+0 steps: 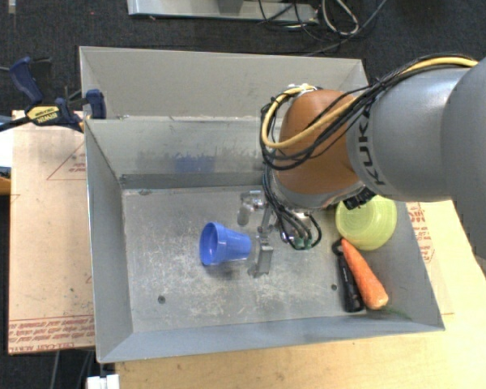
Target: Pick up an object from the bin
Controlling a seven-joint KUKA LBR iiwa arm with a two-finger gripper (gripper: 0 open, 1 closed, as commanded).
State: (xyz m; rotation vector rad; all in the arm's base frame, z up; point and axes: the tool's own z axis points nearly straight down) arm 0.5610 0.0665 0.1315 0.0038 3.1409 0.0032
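Note:
A blue cup (222, 245) lies on its side in the middle of the bin floor, its wide mouth facing left. My gripper (255, 235) hangs just right of it, open. One finger (247, 210) stands beyond the cup's narrow end and the other finger (262, 261) stands on the near side of it. The cup's narrow end reaches to the gap between them, and I cannot tell whether either finger touches it.
A yellow-green round thing (367, 222) sits at the right side of the bin, partly under the arm. In front of it lie an orange carrot-shaped piece (364, 277) and a black stick (349, 288). The left half of the floor is bare metal.

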